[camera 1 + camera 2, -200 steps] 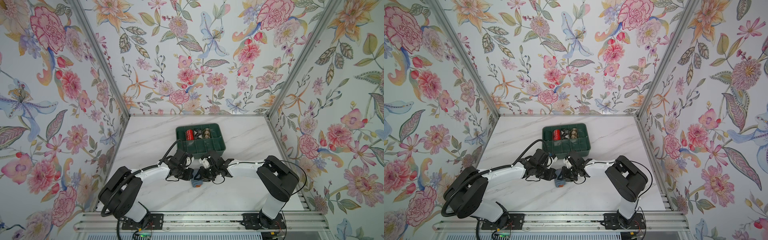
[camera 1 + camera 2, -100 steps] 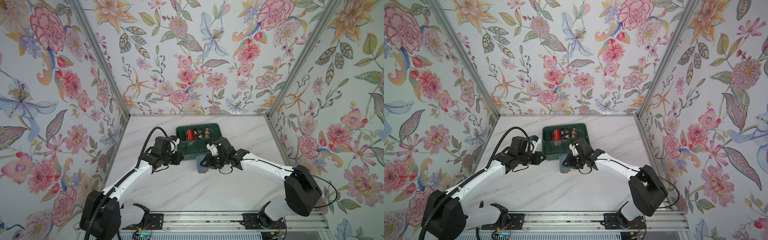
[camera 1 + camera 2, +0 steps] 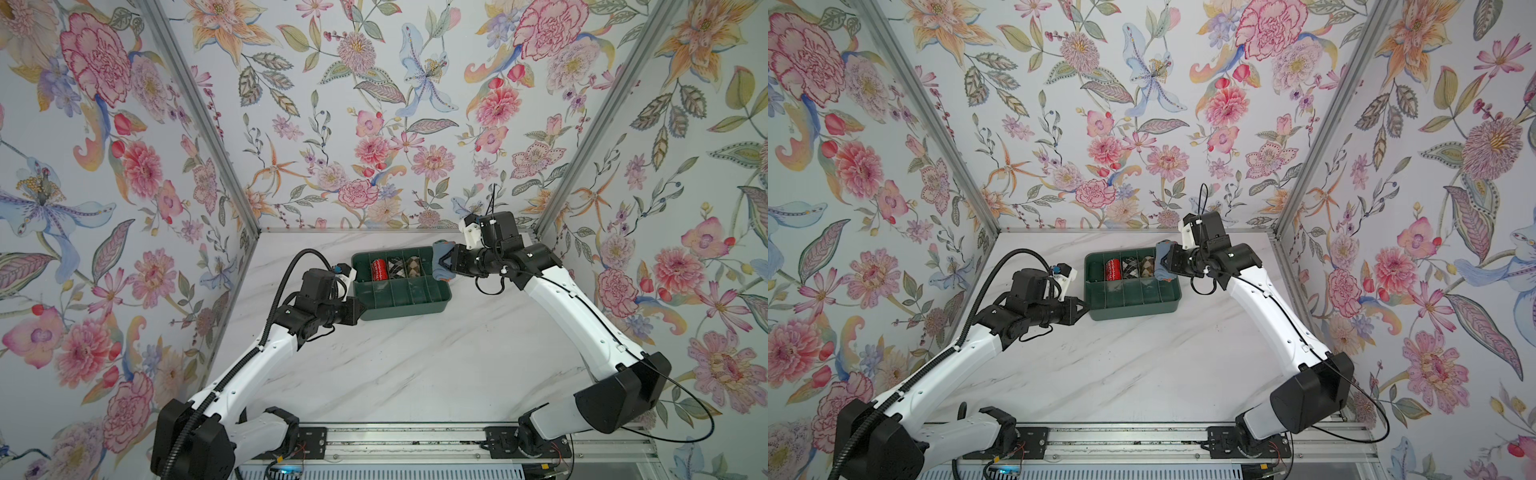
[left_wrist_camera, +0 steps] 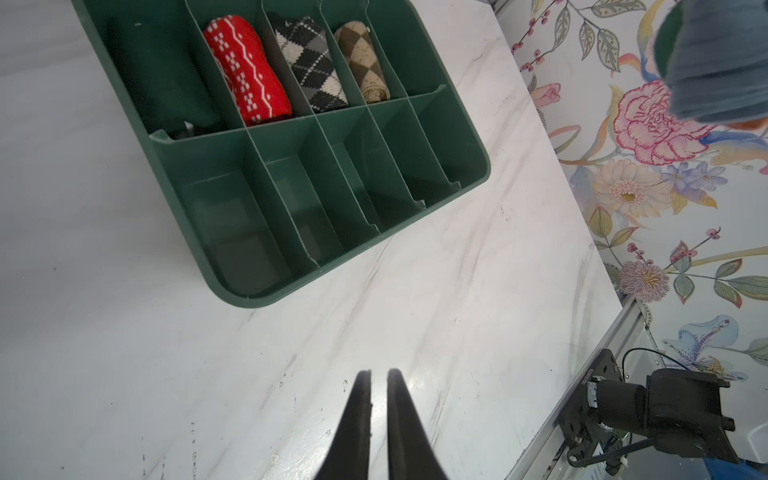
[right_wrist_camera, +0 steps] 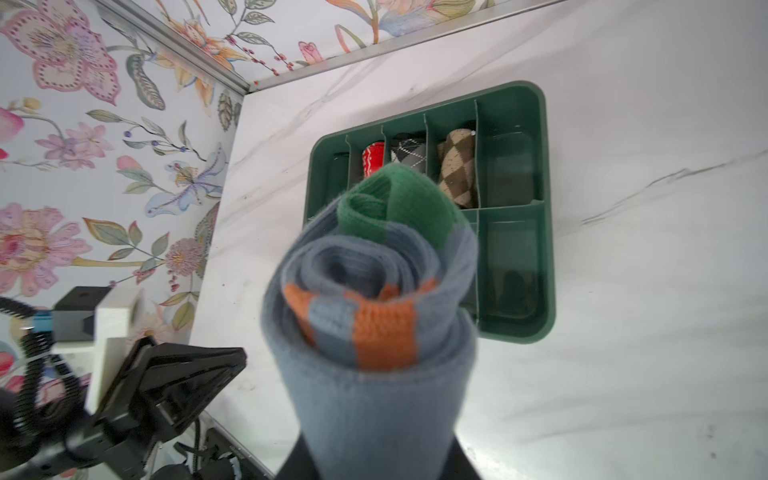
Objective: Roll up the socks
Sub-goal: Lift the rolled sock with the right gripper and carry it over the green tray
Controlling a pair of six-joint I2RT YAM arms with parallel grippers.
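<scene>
The socks (image 5: 374, 316) are a tight grey-blue roll with a green end and orange stripes. My right gripper (image 5: 380, 457) is shut on the roll and holds it in the air. In both top views the socks (image 3: 441, 262) (image 3: 1162, 266) hang over the right end of the green divided tray (image 3: 401, 309) (image 3: 1133, 313). My left gripper (image 3: 361, 309) (image 3: 1086, 309) hovers at the tray's front left corner. In the left wrist view the left gripper (image 4: 379, 376) stands open by a narrow slit with nothing between its fingers.
The tray's back row holds a red patterned bundle (image 4: 247, 70), a black-white argyle bundle (image 4: 309, 62) and a brown argyle bundle (image 4: 361, 62). Its front compartments (image 4: 232, 232) show bare bottoms. Floral walls close in on three sides, and a metal rail (image 3: 415, 440) runs along the front.
Both grippers were together at the table's front on the socks. The right one lifted the roll and carried it back to the tray's right end. The left one rose and moved back toward the tray.
</scene>
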